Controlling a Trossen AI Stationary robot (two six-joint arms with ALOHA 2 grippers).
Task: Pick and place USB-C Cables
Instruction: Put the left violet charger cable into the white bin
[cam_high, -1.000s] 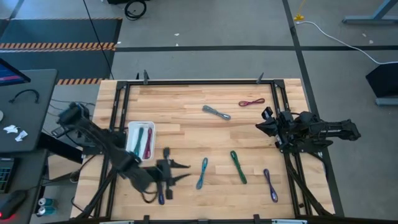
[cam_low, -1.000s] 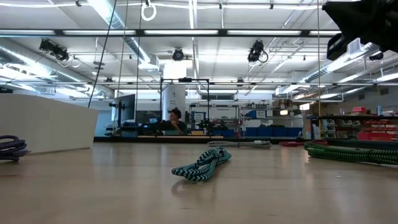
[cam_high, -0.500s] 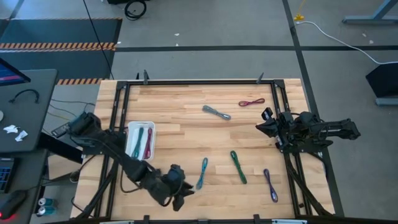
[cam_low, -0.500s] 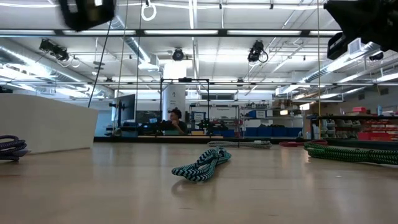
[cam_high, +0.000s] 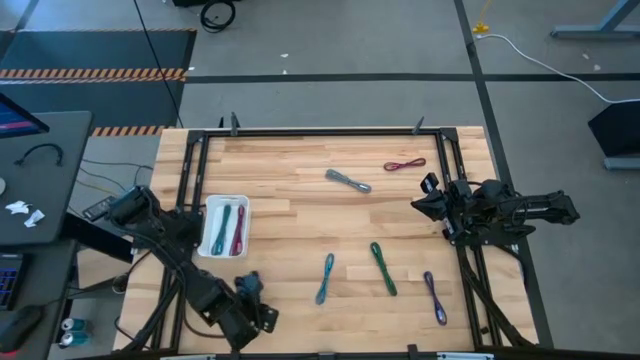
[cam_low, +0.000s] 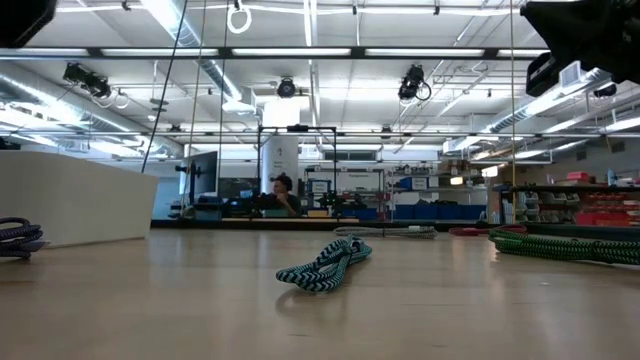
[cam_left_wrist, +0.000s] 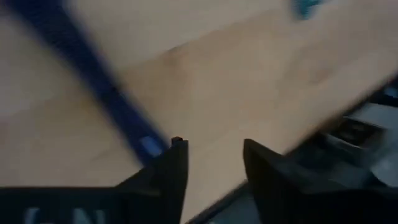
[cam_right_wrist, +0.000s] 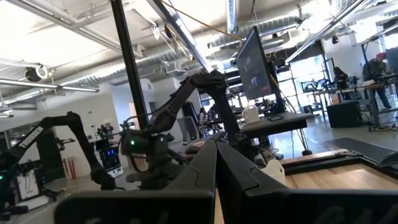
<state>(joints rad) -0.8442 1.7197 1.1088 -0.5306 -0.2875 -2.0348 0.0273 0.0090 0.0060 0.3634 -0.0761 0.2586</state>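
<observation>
Hovering near table (cam_high: 300, 190) front edge, left gripper (cam_high: 252, 300), fingers seemingly apart

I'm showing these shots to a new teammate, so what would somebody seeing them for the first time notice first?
Probably the colourful cables scattered on the wooden table: a teal cable, a green cable and a purple cable near the front edge. Next, the white tray at the left, holding two cables. The left gripper hangs by the front edge, fingers apart; the right gripper waits at the right, shut.

6 USB-C cables (cam_high: 383, 268) lie loose on the wood; 2 rest in the tray (cam_high: 213, 206).
</observation>
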